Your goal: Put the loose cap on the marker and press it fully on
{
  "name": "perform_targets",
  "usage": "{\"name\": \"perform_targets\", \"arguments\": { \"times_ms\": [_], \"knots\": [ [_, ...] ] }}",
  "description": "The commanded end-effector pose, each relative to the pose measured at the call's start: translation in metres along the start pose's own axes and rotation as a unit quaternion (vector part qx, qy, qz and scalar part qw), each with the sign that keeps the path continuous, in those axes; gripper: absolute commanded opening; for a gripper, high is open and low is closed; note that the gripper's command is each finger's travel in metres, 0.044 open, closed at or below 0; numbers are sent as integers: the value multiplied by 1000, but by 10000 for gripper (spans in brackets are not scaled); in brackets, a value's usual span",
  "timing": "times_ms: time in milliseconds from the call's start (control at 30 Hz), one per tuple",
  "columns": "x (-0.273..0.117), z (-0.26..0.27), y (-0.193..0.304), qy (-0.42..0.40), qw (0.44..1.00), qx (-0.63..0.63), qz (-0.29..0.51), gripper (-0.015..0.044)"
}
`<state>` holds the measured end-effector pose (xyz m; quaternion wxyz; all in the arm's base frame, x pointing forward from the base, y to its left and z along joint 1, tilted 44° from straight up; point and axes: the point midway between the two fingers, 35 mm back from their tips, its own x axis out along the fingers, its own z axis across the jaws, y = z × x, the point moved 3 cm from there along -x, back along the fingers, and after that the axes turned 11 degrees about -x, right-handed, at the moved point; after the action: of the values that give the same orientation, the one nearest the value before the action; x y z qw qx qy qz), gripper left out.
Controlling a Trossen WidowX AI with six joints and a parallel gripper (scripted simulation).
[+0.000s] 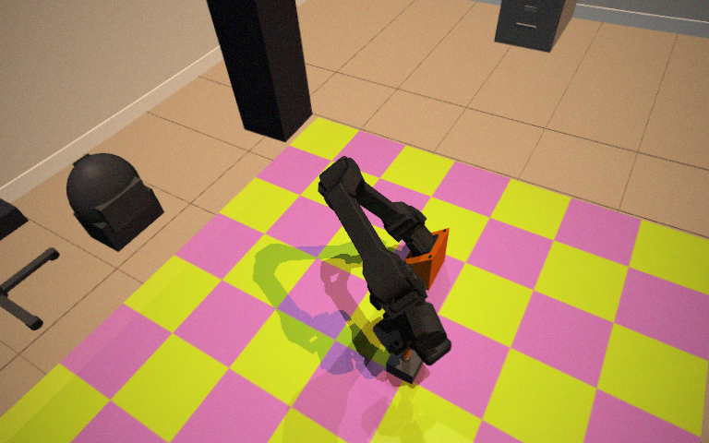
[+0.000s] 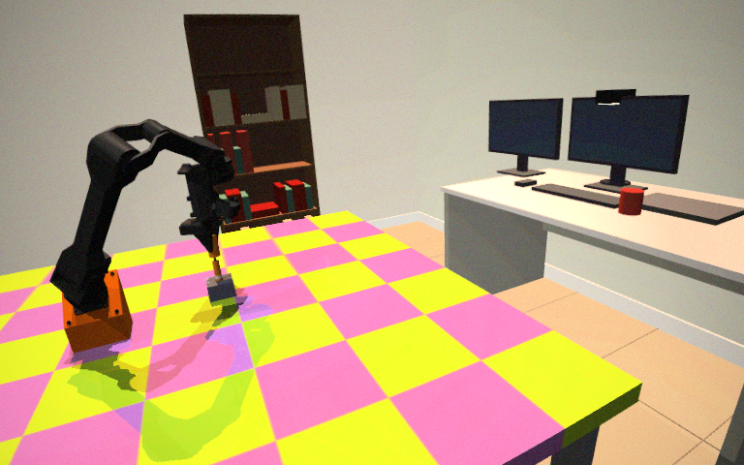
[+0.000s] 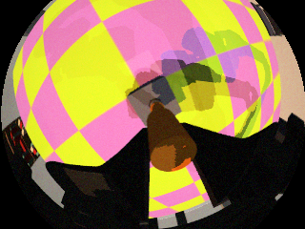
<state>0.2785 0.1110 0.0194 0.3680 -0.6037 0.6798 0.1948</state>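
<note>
My gripper [image 2: 214, 242] [image 1: 403, 349] [image 3: 164, 130] points straight down and is shut on the orange cap [image 2: 215, 252] [image 3: 167, 136]. The cap is upright, directly over the orange marker [image 2: 217, 268] [image 1: 406, 356], which stands in the small dark grey holder block [image 2: 221, 289] [image 1: 403, 374] [image 3: 167, 87]. In the exterior view the cap's lower end sits at the marker's top; I cannot tell how far it is on. In the top view the wrist hides most of the marker. In the wrist view the cap hides the marker.
The arm's orange base [image 2: 96, 323] [image 1: 429, 261] stands on the pink and yellow checkered table [image 2: 417, 351] [image 1: 548, 334], left of the holder in the exterior view. A bookshelf [image 2: 252, 120] and a desk with monitors [image 2: 592, 219] stand beyond the table.
</note>
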Motion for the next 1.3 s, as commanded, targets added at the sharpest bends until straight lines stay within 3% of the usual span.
{"name": "perform_targets", "arguments": {
  "times_ms": [0, 1133, 1267],
  "knots": [
    [8, 0, 0, 2, 1000, -3, -1, 0],
    [44, -2, 1, 4, 1000, -2, -1, 0],
    [44, -1, 1, 2, 1000, -1, 0, 105]
  ]
}}
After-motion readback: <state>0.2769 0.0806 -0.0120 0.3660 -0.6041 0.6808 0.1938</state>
